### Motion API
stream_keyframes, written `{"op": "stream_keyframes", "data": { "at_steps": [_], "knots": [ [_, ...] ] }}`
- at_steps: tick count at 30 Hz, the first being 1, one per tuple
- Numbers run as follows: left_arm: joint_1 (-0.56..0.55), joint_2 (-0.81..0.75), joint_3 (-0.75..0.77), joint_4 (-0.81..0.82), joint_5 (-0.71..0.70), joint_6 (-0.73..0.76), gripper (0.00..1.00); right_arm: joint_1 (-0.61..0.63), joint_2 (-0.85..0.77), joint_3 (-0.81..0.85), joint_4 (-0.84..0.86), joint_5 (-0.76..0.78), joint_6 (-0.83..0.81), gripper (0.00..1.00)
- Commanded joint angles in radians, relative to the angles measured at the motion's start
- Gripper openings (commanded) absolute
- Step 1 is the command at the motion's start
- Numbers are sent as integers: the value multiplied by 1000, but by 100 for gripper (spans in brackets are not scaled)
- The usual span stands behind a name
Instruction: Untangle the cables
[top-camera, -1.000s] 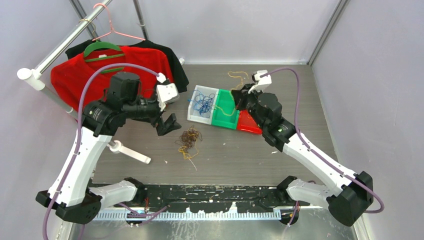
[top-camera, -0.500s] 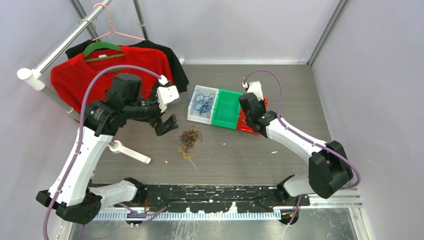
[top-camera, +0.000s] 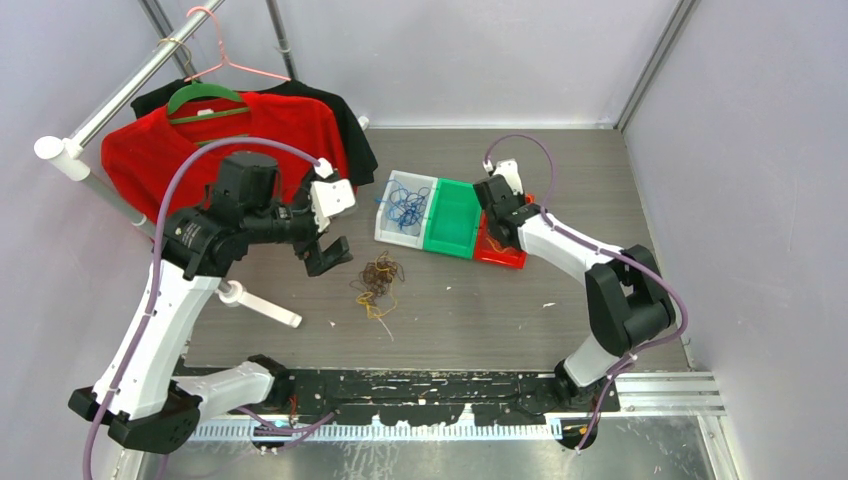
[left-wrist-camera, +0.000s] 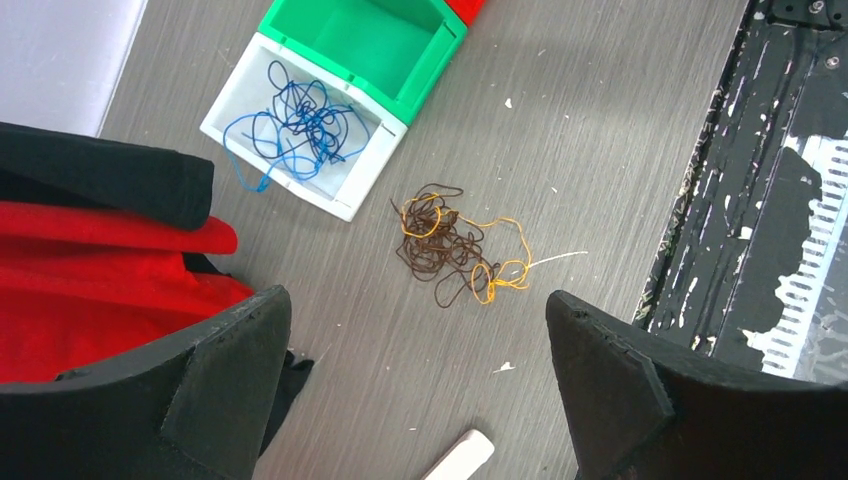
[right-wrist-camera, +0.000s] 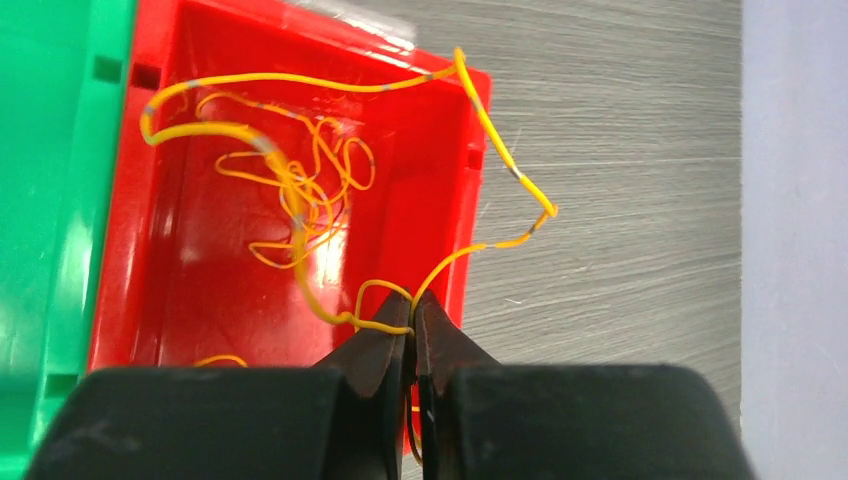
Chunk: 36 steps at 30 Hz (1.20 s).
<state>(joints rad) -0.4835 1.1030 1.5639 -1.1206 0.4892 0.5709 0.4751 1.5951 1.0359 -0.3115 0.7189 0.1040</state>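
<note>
A small clump of dark brown and yellow-orange cables (top-camera: 377, 283) lies on the table; it also shows in the left wrist view (left-wrist-camera: 455, 245). Blue cables (top-camera: 403, 206) lie in the white bin (left-wrist-camera: 296, 125). Yellow cables (right-wrist-camera: 290, 190) lie in the red bin (right-wrist-camera: 130, 290), one strand looping over its far rim. My right gripper (right-wrist-camera: 413, 310) is shut on a yellow cable at the red bin's right wall; it sits over that bin in the top view (top-camera: 497, 215). My left gripper (top-camera: 330, 255) is open and empty, just left of the clump (left-wrist-camera: 420, 375).
Three bins stand in a row: white (top-camera: 385, 225), green (top-camera: 452, 215), red (top-camera: 497, 253). A red garment (top-camera: 160, 160) on a green hanger and a black one hang from a rack at the back left. A white bar (top-camera: 262, 307) lies left of the clump.
My right gripper has lowered from above the green bin into the red bin with the yellow cable, the arm folding in. My left gripper has shifted slightly left and nearer.
</note>
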Motion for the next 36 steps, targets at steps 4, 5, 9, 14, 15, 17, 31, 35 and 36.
{"op": "stream_keyframes", "data": {
  "at_steps": [4,5,9,14,15,17,31,35,36],
  "knots": [
    [-3,-16,17,-11,10,40,90,-8,-17,58,-75,-145,62,26],
    [-2,-13,23,-16,18,39,89,-9,-22,61,-75,-142,58,29],
    [-2,-10,33,-19,30,36,81,-20,-49,76,-80,-163,46,45],
    [-3,10,45,-25,1,9,58,-37,-115,92,-69,-240,78,47],
    [-2,18,49,-32,-6,-1,56,-41,-121,97,-67,-254,83,48],
    [-2,41,51,-45,-21,-26,55,-52,-128,110,-59,-293,102,50],
    [66,300,-180,-113,-12,0,66,34,-386,-76,138,-586,281,77],
    [66,289,-339,-30,-3,59,61,112,-379,-125,199,-599,285,72],
    [65,289,-378,-1,-6,44,59,124,-371,-137,228,-612,305,69]
  ]
}}
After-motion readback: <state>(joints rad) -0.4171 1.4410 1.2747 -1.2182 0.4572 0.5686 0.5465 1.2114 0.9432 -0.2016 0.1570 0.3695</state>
